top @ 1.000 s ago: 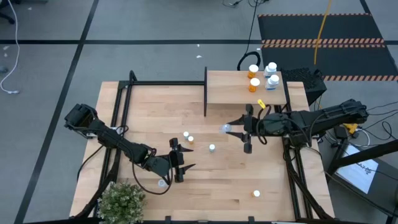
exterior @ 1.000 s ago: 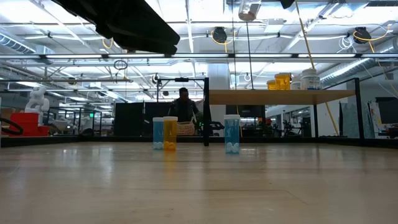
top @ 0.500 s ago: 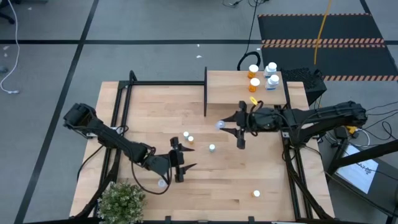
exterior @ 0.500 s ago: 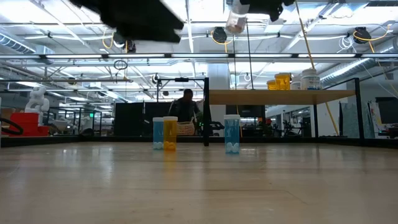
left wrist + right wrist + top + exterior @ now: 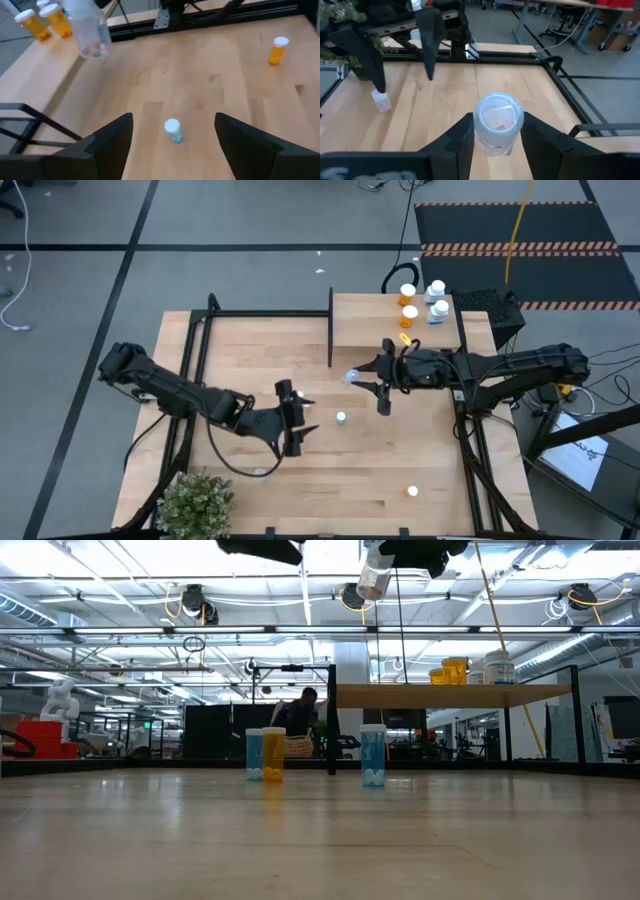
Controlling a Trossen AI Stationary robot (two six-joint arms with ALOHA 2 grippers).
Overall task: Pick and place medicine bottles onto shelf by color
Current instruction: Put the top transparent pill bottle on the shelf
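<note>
Carrying is the step in hand: left gripper (image 5: pixel 297 420), jaws apart, hovers high near blue and orange bottles on the tabletop (image 5: pixel 240 360), while right gripper (image 5: pixel 372 379), clamped on a clear medicine bottle (image 5: pixel 497 122), must next reach the shelf (image 5: pixel 370 320) beside the pale bottles (image 5: pixel 438 300).

A clear white-capped bottle (image 5: pixel 498 123) hangs off the table beside the shelf (image 5: pixel 392 330).

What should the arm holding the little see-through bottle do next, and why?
Probably carry it over the shelf and set it by the two pale bottles. The right gripper holds the clear bottle in the air, just in front of the shelf, where orange bottles and pale ones stand in separate groups.
</note>
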